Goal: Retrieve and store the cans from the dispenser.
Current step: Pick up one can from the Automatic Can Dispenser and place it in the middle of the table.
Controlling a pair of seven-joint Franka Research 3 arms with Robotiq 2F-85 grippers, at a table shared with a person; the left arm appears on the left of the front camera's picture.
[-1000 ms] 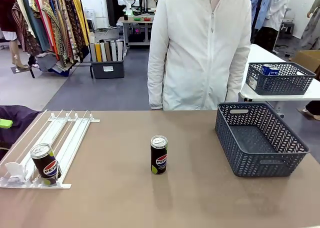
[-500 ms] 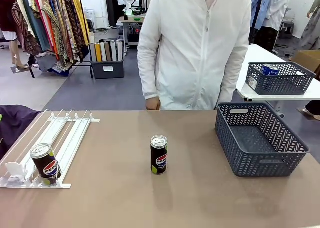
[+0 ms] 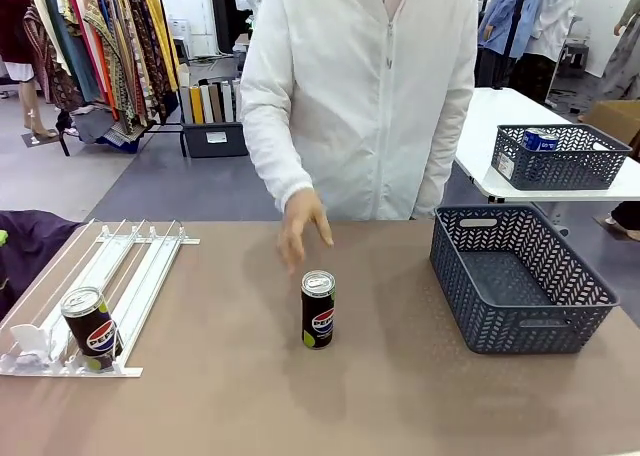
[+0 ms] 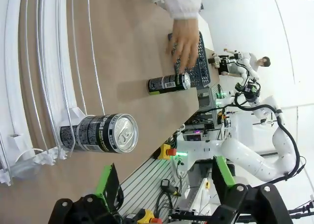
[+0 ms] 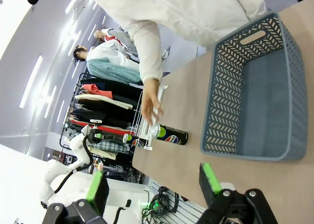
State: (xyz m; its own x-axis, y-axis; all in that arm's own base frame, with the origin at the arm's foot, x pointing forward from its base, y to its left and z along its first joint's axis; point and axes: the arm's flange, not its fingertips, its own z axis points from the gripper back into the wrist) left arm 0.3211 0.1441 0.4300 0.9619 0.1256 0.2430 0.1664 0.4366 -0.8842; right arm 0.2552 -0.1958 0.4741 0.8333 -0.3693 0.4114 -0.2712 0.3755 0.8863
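- Evidently the step in hand was storing the loose can, which stood upright in the middle of the table, clear of the dispenser and well apart from the grey basket.
- The person's hand hung just above and behind the can's silver top, palm down and fingers loosely spread. It held nothing, and whether it touched the can could not be told.
- A second can waited at the near end of a dispenser lane, against the front stop.
- The left gripper had its jaws wide with nothing between them; the right gripper stood likewise, back from the basket.
- The next move probably called for the hand to close round the can's body, lift it and carry it across to the basket, high enough to clear the rim.
- Bare table lay between can and basket, and the basket looked empty, so room was ample.
- Space was tighter at the dispenser, where the rails flanked the waiting can and the table's near edge was close by.
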